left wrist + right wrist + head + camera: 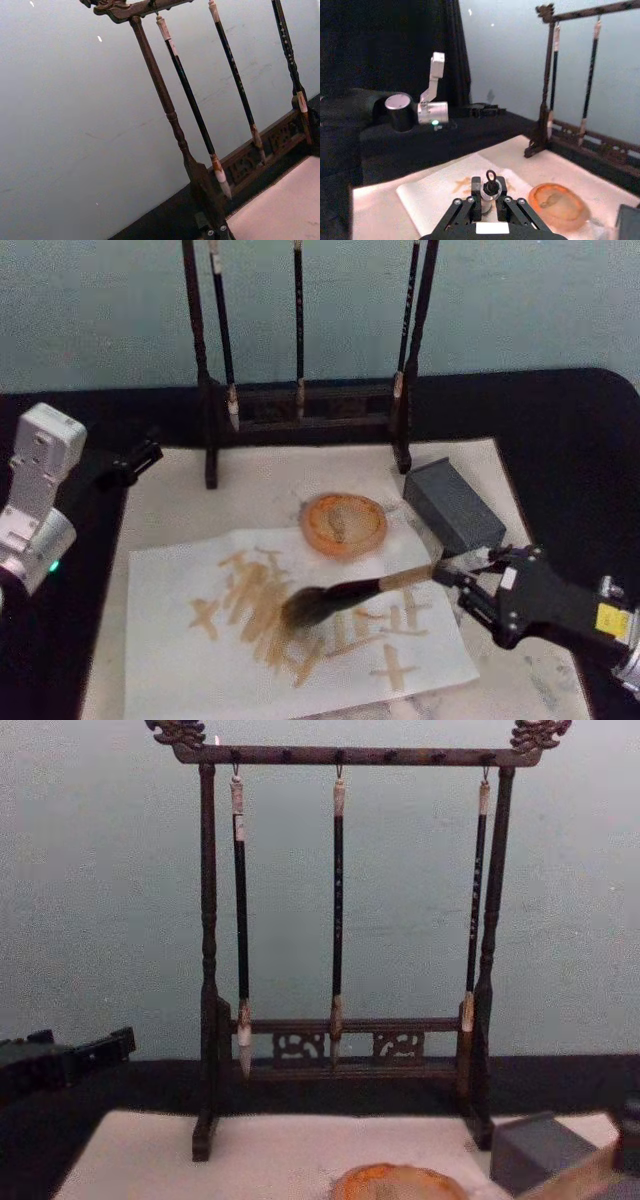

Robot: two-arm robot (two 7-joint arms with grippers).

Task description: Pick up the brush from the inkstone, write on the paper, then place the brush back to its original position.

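While your right gripper clamps the brush by its handle, the hairs touch the paper.
The brush head lies near the dish, on its robot side; your left gripper idles well left of the dish.
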